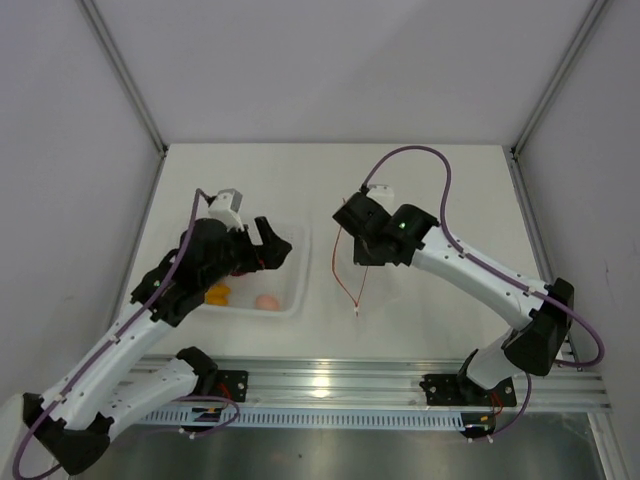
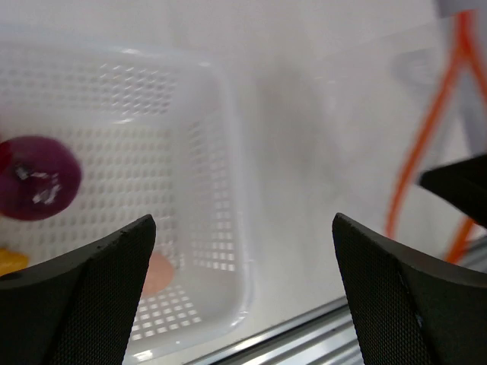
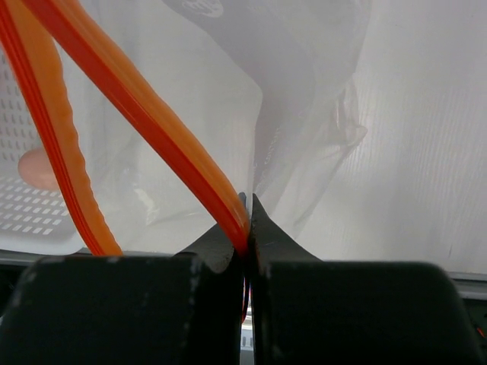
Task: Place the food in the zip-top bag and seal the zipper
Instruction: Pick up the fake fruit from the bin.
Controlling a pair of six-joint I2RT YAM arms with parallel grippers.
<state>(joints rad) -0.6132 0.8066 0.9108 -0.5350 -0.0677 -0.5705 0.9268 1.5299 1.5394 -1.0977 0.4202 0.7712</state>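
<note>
The clear floppy zip-top bag (image 3: 304, 99) is just right of the rigid clear dotted-base tray (image 2: 205, 152), its thin red-orange zipper strip (image 3: 152, 114) pinched in the right pincer (image 3: 247, 220) — jaws closed on it. A round purple food piece (image 2: 38, 177) and a lumpy orange-yellow one (image 1: 217, 294) lie in the tray. Above the tray, the left pincer (image 2: 243, 220) gapes wide — empty.

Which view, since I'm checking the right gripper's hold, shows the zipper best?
Right wrist: the zipper runs close-up into the shut right gripper. Left wrist shows a blurred stretch at its right edge; top external only a thin red line.
</note>
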